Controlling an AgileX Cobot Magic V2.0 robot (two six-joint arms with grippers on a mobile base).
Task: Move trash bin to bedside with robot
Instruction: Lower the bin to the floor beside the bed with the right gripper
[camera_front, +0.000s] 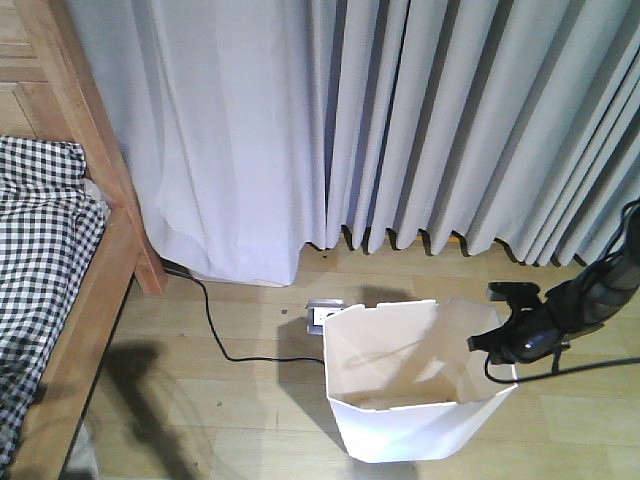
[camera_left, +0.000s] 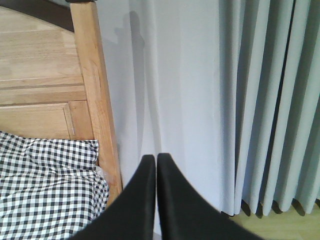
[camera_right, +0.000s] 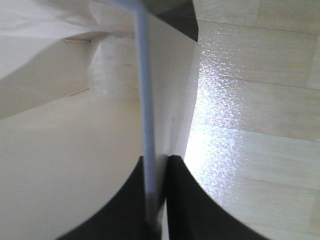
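Right fingers (camera_right: 176, 200) pinched tight on the thin white wall of the trash bin (camera_front: 415, 390), one black pad inside, one outside, rim edge running up between them in the right wrist view. Cream inside of the bin to the left of that edge, glossy pale wood floor (camera_right: 250, 100) to the right. Seen from the front view: right gripper (camera_front: 505, 345) at the bin's right rim, black arm (camera_front: 600, 290) reaching in from the right edge with cables trailing below it.

Left fingers (camera_left: 142, 200) pressed together, tips touching, nothing between them. Left gripper (camera_left: 156, 160) raised and facing the pale grey curtain (camera_left: 200, 100), with the wooden bedpost (camera_left: 97, 100) and headboard to its left.

Bin upright on the floor, low and right of centre in the front view, well apart from the bed (camera_front: 90, 300). Bed along the left edge: light-brown frame and post, black-and-white checked bedding (camera_front: 40, 230) on top. Between bed and bin, a black cable (camera_front: 215, 330) lying across the floor to a small white socket block (camera_front: 325, 315) just behind the bin's back rim. Curtain (camera_front: 400, 120) hanging in folds across the whole back, hem reaching the floor.
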